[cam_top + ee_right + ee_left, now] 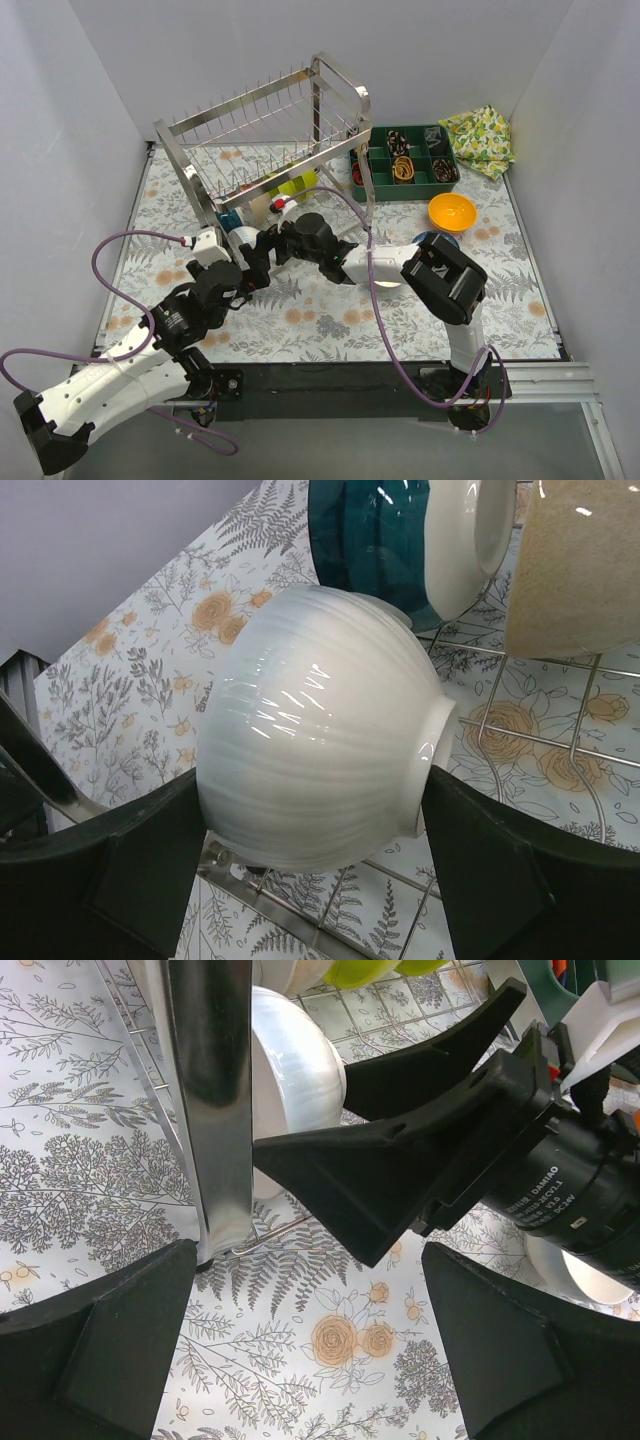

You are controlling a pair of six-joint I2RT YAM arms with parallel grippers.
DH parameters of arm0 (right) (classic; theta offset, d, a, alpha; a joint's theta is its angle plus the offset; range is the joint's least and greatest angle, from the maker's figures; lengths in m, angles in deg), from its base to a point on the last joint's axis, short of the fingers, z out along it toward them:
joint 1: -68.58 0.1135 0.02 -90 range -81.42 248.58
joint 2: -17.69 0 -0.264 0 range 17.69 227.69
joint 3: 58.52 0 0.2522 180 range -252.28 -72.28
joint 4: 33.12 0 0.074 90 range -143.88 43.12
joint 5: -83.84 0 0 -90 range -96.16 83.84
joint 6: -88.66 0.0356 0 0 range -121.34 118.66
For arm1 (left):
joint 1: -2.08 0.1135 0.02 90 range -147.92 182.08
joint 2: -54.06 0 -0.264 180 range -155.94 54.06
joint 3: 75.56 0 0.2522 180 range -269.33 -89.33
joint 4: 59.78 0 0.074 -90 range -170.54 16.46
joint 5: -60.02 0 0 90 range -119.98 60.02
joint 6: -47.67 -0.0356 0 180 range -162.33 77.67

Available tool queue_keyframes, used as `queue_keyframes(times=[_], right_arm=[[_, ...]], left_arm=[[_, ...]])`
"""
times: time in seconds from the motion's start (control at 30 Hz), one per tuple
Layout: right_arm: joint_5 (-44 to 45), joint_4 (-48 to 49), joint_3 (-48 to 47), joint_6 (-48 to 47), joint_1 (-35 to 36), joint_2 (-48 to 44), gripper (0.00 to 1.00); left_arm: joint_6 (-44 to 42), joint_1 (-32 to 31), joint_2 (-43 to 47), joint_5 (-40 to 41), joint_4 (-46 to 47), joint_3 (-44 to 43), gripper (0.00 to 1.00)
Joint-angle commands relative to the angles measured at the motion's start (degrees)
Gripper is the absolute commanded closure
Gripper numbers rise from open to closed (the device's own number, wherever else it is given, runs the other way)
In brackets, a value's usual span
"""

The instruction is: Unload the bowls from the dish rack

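Right claw spread wide around white bowl in dish rack; top view partly hides bowl. Left claw open, empty.

Overhead view faces down; both wrist views look close at the dish rack.

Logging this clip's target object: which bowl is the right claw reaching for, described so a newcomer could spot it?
Start at the dish rack, the big steel wire frame at the back left of the table, and look at its lower tier. There the right claw straddles a white bowl lying on its side. Its faint vertical ribbing and plain white glaze distinguish it from the teal bowl behind.
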Motion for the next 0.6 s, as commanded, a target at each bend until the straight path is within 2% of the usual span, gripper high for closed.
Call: queue_keyframes(times=[0.0, 0.07, 0.1, 0.17, 0.2, 0.27, 0.3, 0.37, 0.43, 0.57], right_arm=[[1.1, 3.4, -3.2, -0.4, 0.3, 1.0, 0.18], [0.4, 3.4, -3.3, -0.8, 0.3, 1.0, 0.25], [0.1, 3.3, -3.3, -1.0, 0.4, 0.8, 0.36], [-0.4, 3.3, -3.2, -1.4, 0.5, 0.5, 0.53], [-0.3, 3.3, -3.0, -2.1, 0.6, -0.1, 0.69], [0.3, 3.3, -2.2, -3.1, 0.7, -0.9, 0.78], [0.8, 3.3, -1.8, -3.6, 0.8, -1.7, 0.88], [2.3, 2.7, -1.3, -5.5, 1.0, -2.8, 0.91], [4.1, 2.5, -0.2, -7.1, 1.1, -4.4, 0.98], [6.7, 2.5, 1.9, -9.9, 1.1, -7.4, 0.99]], left_arm=[[-0.1, 0.4, 0.7, 1.2, -0.3, 0.1, 0.03], [-0.2, 0.4, 0.6, 1.2, -0.3, 0.0, 0.03], [-0.1, 0.4, 0.6, 1.2, -0.3, 0.1, 0.03], [-0.1, 0.4, 0.5, 1.2, -0.3, 0.1, 0.03], [-0.1, 0.4, 0.6, 1.2, -0.2, 0.1, 0.03], [-0.1, 0.4, 0.7, 1.3, -0.3, 0.0, 0.03], [-0.1, 0.4, 0.7, 1.4, -0.4, 0.0, 0.03], [-0.1, 0.4, 0.8, 1.5, -0.4, 0.0, 0.03], [0.0, 0.4, 0.8, 1.5, -0.4, 0.0, 0.03], [0.0, 0.4, 0.8, 1.7, -0.5, 0.0, 0.03]])
